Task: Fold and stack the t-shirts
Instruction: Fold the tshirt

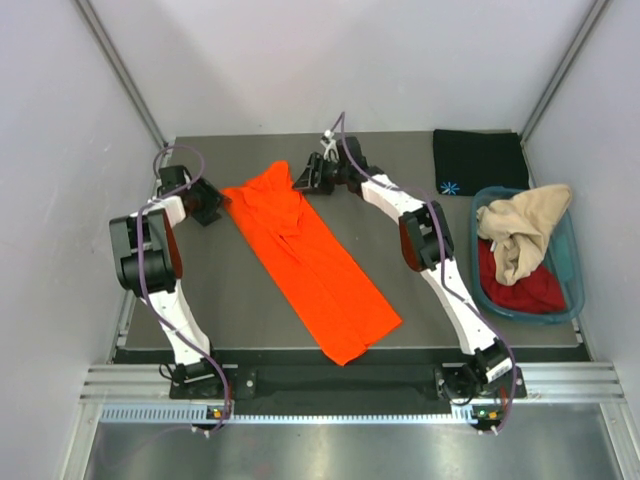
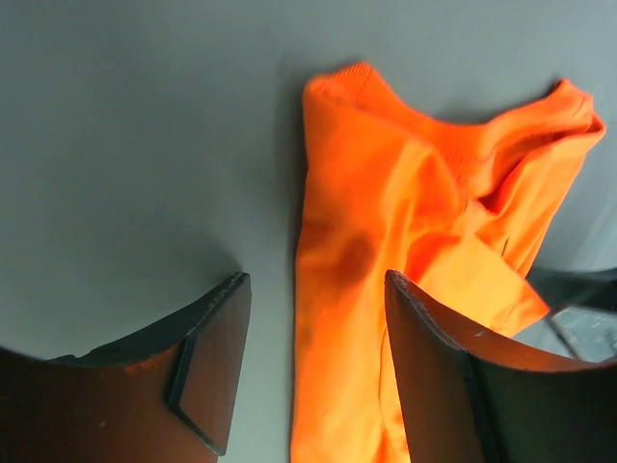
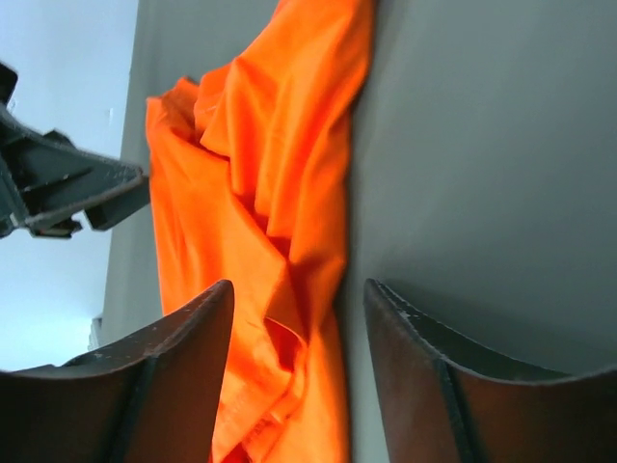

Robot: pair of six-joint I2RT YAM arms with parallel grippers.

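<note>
Fingers (image 2: 207, 376) on left gripper (image 2: 316, 289) and right gripper (image 3: 299, 289) sit spread, empty, flanking the bunched end of the orange t-shirt (image 1: 310, 260), guessing to pinch 2 corners.

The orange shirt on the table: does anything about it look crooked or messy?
Yes. The orange shirt lies slanted across the table, a long strip whose far end is bunched and creased. Also untidy: the beige shirt hangs over the rim of the teal tub.
</note>
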